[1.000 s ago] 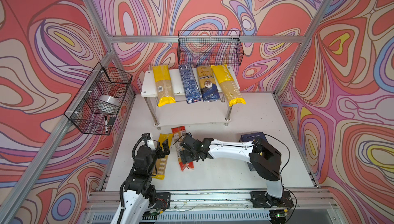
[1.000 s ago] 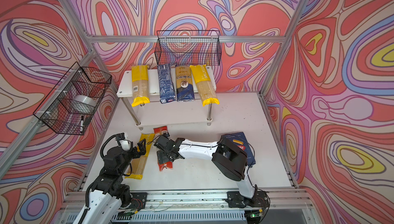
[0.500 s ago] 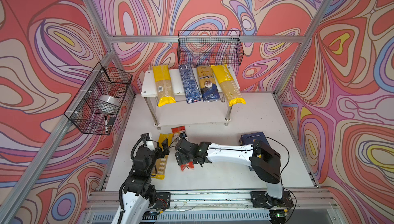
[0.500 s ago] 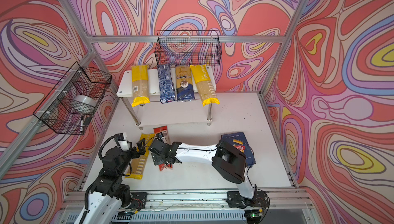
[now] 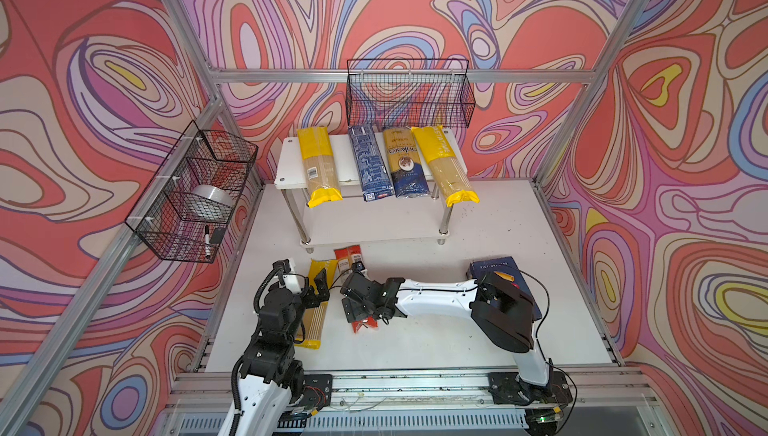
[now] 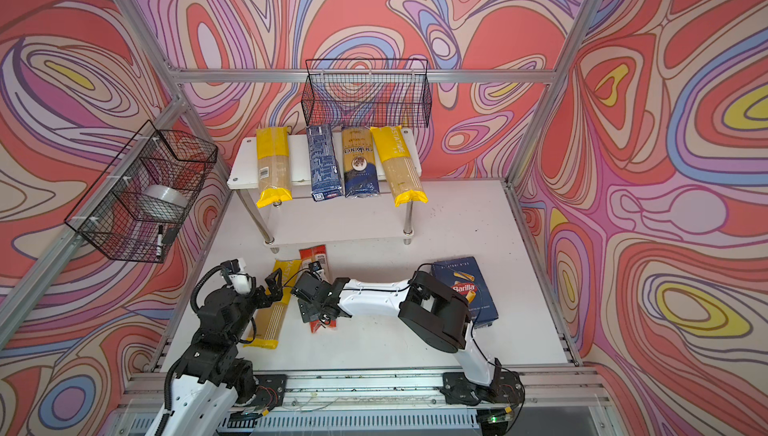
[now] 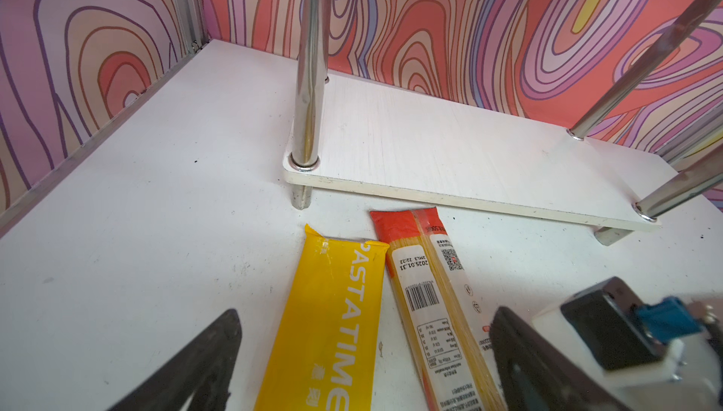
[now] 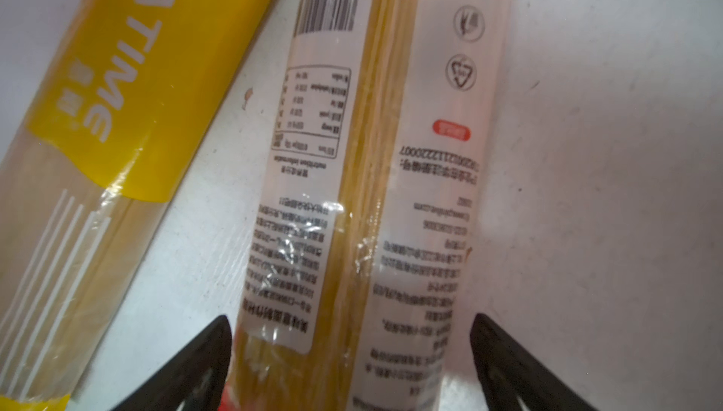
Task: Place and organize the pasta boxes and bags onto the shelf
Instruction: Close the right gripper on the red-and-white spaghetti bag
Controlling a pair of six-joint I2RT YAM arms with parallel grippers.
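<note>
The right claw (image 8: 352, 366) is spread wide. Its black fingers (image 8: 187, 366) flank the red-ended clear film spaghetti packet (image 8: 352, 193), just beside its long edges, and I cannot tell whether they touch the crinkled wrap. That packet lies flat on the matte white table (image 5: 498, 247). Close alongside it, at a slight angle, lies a yellow-and-clear spaghetti packet (image 7: 324, 311), over which the left claw (image 7: 360, 366) hangs, also spread. Both packets' far ends come near the front edge of the white two-tier shelf (image 7: 450, 147), whose lower board is bare, beside a chrome tube leg (image 7: 309, 76). On the top board four long items lie side by side, overhanging the front: a yellow-ended packet (image 5: 320, 164), a narrow dark blue cardboard box (image 5: 370, 164), a blue-and-gold "ankara" bag (image 5: 405, 164) and another yellow packet (image 5: 444, 164); the board's left end is free. A black wire basket (image 5: 409, 93) hangs just above the back of the shelf, and another (image 5: 195, 193) on the left wall. The wide dark blue Barilla box (image 6: 465, 288) lies flat to the right, partly under the right arm's elbow, with open table beyond it.
</note>
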